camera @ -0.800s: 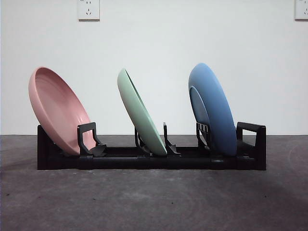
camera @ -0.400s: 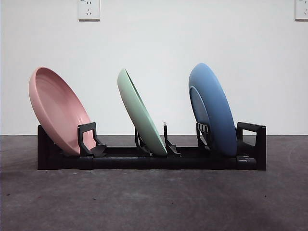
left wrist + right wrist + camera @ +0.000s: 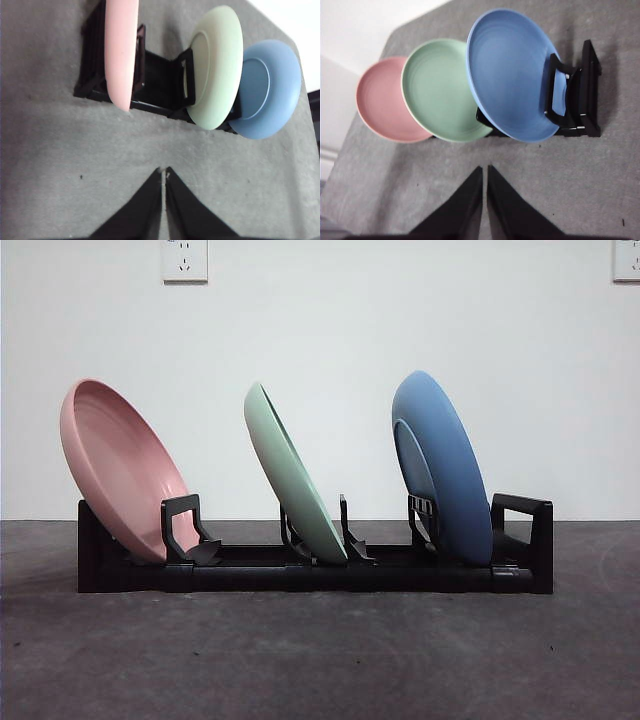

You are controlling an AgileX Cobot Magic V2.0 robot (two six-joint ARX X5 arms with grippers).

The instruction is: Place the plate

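Observation:
A black dish rack point(image 3: 520, 575) stands on the grey table and holds three plates, all leaning left. The pink plate point(image 3: 120, 470) is in the left slot, the green plate point(image 3: 290, 475) in the middle, the blue plate point(image 3: 445, 465) in the right slot. The left wrist view shows the pink plate point(image 3: 120, 50), green plate point(image 3: 215, 65) and blue plate point(image 3: 265, 90) from their backs. The right wrist view shows their faces: pink point(image 3: 380, 100), green point(image 3: 440, 90), blue point(image 3: 510, 70). My left gripper point(image 3: 163, 172) and right gripper point(image 3: 484, 169) are shut, empty, and held above the table away from the rack.
A white wall with two sockets point(image 3: 185, 258) stands behind the table. The grey table surface point(image 3: 320, 660) stretches in front of the rack. Neither arm shows in the front view.

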